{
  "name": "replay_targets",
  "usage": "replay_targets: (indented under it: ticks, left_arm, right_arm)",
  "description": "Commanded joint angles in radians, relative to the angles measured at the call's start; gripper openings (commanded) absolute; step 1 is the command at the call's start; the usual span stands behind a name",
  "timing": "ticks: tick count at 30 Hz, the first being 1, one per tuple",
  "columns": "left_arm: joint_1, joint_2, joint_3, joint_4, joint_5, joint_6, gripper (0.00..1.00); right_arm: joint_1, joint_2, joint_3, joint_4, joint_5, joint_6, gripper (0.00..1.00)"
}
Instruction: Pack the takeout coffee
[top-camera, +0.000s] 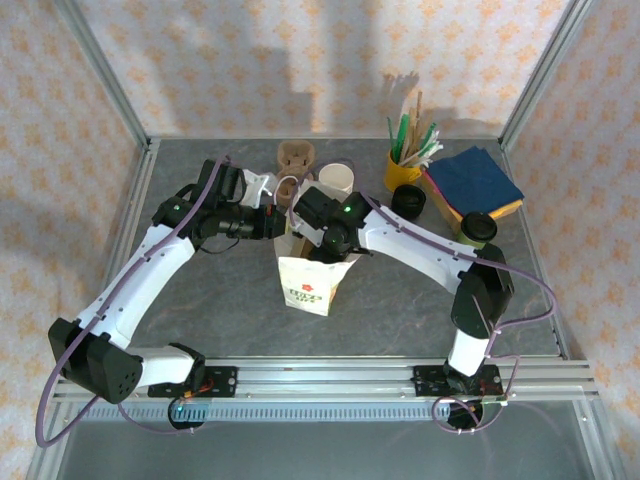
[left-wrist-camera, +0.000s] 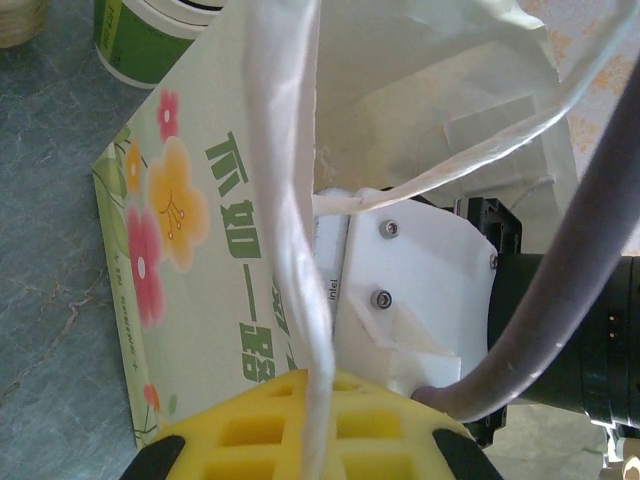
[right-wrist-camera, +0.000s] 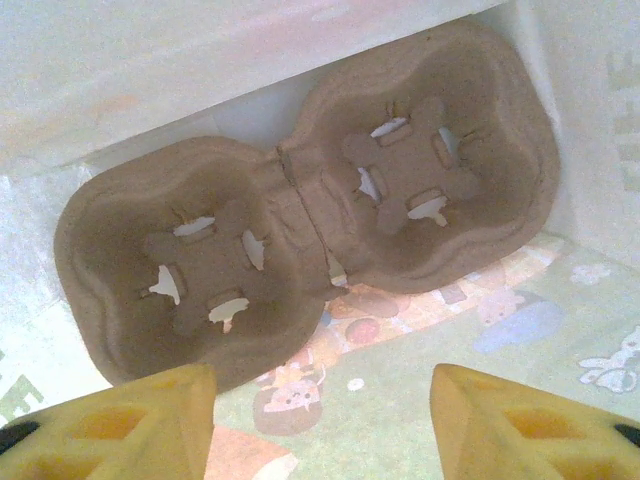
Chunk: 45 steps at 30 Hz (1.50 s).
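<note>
The takeout coffee (top-camera: 478, 230), a small cup with a black lid, stands at the right of the table, away from both grippers. A white printed paper bag (top-camera: 310, 280) stands in the middle. My left gripper (left-wrist-camera: 318, 400) is shut on the bag's white handle (left-wrist-camera: 300, 250) and holds the mouth apart. My right gripper (right-wrist-camera: 325, 420) reaches down inside the bag (right-wrist-camera: 430, 340) and stands open, nothing between its yellow fingers (right-wrist-camera: 130, 425). Just beyond them a brown two-cup carrier (right-wrist-camera: 300, 230) lies on the bag's floor, free of the fingers.
Behind the bag stand a stack of lidless cups (top-camera: 337, 180) and more brown carriers (top-camera: 296, 155). A black lid stack (top-camera: 408, 202), a yellow cup of stirrers (top-camera: 405, 165) and blue napkins (top-camera: 472, 180) sit at the back right. Metal frame posts border the table.
</note>
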<state>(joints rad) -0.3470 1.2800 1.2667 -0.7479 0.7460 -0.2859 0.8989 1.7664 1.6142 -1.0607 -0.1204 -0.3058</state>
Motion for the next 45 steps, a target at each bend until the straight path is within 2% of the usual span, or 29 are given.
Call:
replay_targets:
  ticks: [1,8,14,20,23,28,31,36,40,42,45]
  left_arm:
    - [-0.006,-0.007,-0.012,0.018,0.003,0.007,0.0]
    - [-0.005,-0.01,-0.015,0.013,-0.018,-0.009,0.0]
    - [-0.006,-0.015,-0.016,0.016,-0.025,-0.031,0.0]
    - [-0.006,-0.013,-0.02,0.023,-0.027,-0.05,0.0]
    - [-0.006,-0.014,-0.012,0.023,-0.027,-0.055,0.01]
    - [-0.006,-0.018,0.009,0.012,-0.046,-0.058,0.29]
    - [-0.006,-0.021,0.034,-0.002,-0.074,-0.055,0.42]
    - [-0.006,-0.043,0.093,-0.017,-0.112,-0.039,0.59]
    - [-0.006,-0.078,0.15,-0.025,-0.187,-0.013,0.69]
    - [-0.001,-0.106,0.167,-0.01,-0.218,-0.004,0.73]
    - [0.006,-0.145,0.174,0.024,-0.26,-0.005,0.74]
  right_arm:
    - [0.009,-0.012,0.052,0.023,0.025,0.005,0.6]
    - [0.008,-0.121,0.048,0.132,-0.031,0.016,0.65]
    - [0.009,-0.237,0.066,0.286,-0.094,0.135,0.67]
    - [0.007,-0.339,0.064,0.424,0.007,0.324,0.71]
    - [0.005,-0.384,0.055,0.453,0.107,0.437,0.72]
    - [-0.024,-0.413,0.015,0.354,0.308,0.66,0.73]
    - [-0.061,-0.417,-0.023,0.284,0.346,0.82,0.73]
    - [-0.096,-0.423,-0.123,0.306,0.269,0.93,0.7]
    - [-0.107,-0.38,-0.131,0.296,0.233,0.96,0.68]
    - [-0.113,-0.355,-0.132,0.288,0.227,0.962,0.65]
    - [-0.121,-0.325,-0.146,0.302,0.201,0.95,0.6]
